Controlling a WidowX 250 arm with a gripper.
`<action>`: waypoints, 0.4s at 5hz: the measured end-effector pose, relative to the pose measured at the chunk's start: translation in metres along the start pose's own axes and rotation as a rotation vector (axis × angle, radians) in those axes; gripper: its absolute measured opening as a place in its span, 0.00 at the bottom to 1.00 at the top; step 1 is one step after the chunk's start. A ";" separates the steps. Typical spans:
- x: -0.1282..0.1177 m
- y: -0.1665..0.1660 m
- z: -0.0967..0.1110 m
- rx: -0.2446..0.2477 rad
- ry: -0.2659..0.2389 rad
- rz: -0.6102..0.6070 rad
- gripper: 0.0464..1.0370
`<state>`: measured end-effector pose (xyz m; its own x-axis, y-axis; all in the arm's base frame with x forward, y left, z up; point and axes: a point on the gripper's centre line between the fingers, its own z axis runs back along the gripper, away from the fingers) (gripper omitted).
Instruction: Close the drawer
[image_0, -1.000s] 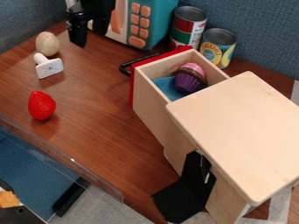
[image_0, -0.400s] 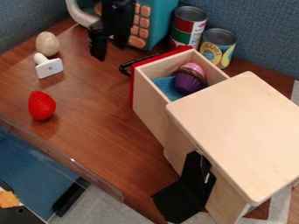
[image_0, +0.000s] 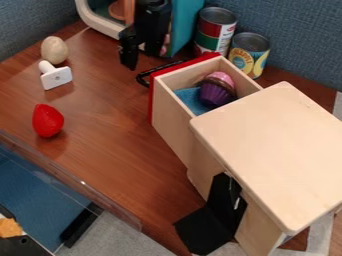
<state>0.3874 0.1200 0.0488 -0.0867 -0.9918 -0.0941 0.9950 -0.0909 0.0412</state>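
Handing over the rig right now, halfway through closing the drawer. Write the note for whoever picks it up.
Gripper: open and empty, near the black handle, on the front side of the drawer.
Drawer: pulled out of the wooden cabinet, red front facing the gripper's side. Inside: a purple-and-pink cupcake on something blue.
Done: nothing on the closing itself; the drawer is open.
Left: push the front toward the cabinet until shut, probably with the cupcake left inside.

table (image_0: 113, 155): viewed from above, at a slant
wall (image_0: 300, 40): faced, at the far side
box (image_0: 274, 145): close up, cut by the right edge
drawer (image_0: 172, 120): looked into from behind
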 end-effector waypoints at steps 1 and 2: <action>0.001 0.004 -0.004 -0.016 -0.014 0.005 0.96; 0.010 0.006 -0.004 -0.023 -0.018 -0.017 0.96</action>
<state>0.3925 0.1098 0.0442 -0.1042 -0.9916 -0.0770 0.9942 -0.1058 0.0168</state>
